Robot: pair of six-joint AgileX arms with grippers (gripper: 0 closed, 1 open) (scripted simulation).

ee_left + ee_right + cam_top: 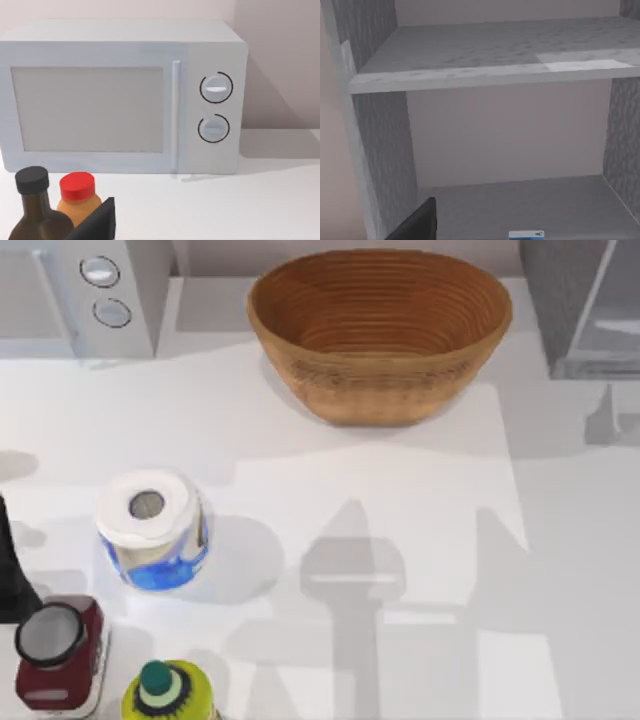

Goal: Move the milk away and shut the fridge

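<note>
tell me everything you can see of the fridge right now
The fridge stands at the table's far right corner, a grey box with dark speckled side walls and a paler door panel. Seen from the right wrist, it is open: a pale speckled shelf spans the inside above a lower compartment with a plain back wall. At that compartment's front edge, the top of the blue-and-white milk peeks up.

No readable text, label, brand, number or sign anywhere: none on the paper roll (152,530), the bottles, the microwave (120,97) or the fridge (485,125).
</note>
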